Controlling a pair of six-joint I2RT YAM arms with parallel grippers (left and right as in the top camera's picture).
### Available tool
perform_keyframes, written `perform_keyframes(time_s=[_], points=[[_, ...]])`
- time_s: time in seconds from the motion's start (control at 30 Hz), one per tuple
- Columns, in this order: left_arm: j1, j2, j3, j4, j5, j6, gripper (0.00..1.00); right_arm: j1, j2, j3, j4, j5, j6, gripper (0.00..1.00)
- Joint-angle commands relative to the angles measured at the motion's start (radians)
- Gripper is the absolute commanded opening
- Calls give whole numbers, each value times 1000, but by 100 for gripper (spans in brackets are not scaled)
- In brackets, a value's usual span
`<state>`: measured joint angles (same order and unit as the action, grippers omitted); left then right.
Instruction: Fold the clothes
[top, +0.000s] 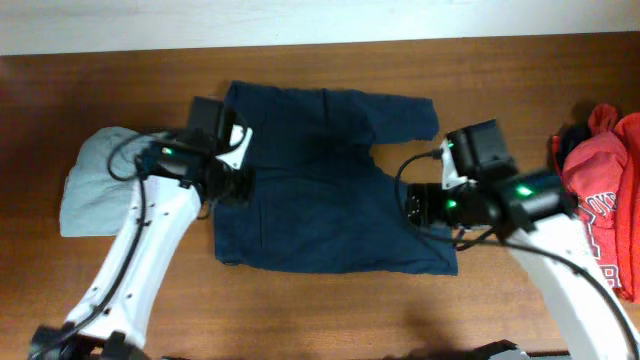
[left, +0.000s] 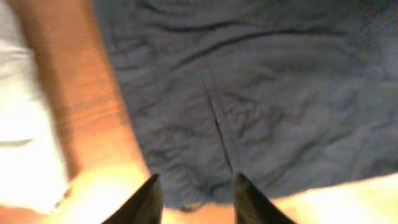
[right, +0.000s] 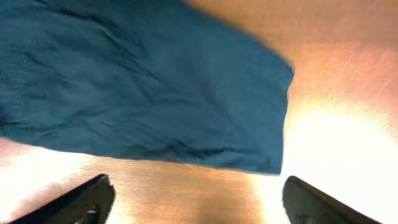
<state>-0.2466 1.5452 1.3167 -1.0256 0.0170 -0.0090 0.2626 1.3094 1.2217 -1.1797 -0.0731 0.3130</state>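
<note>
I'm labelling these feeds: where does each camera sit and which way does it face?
Overhead: above the table, looking straight down at navy shorts, a grey garment and a red garment; both arms show.
Left wrist: on the left arm, facing the shorts' edge; left jaws show.
Right wrist: on the right arm, facing a shorts corner; right jaws show.
Shared: all see the shorts.

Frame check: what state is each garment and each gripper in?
Navy shorts: laid flat on the table, both legs spread, not folded.
Pale grey-green garment: soft heap left of the shorts.
Red garment: crumpled at the right edge.
Left gripper: fingers open over the shorts' edge, empty.
Right gripper: fingers wide open, empty.
</note>
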Motion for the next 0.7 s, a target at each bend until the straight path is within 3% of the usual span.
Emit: perform_keyframes(time_s=[0.0, 0.1, 0.2, 0.33, 0.67], points=[[5, -1, -119, 92, 104, -48, 42, 5, 95, -84, 35, -13, 63, 78], [5, 0, -229, 176, 122, -77, 42, 4, 192, -107, 71, -13, 63, 52], [4, 12, -317, 241, 125, -142, 41, 4, 303, -107, 108, -24, 63, 38], [5, 34, -368, 281, 149, -179, 41, 3, 425, -108, 139, -31, 63, 34], [4, 127, -381, 250, 156, -189, 24, 3, 612, -113, 144, -51, 63, 20]])
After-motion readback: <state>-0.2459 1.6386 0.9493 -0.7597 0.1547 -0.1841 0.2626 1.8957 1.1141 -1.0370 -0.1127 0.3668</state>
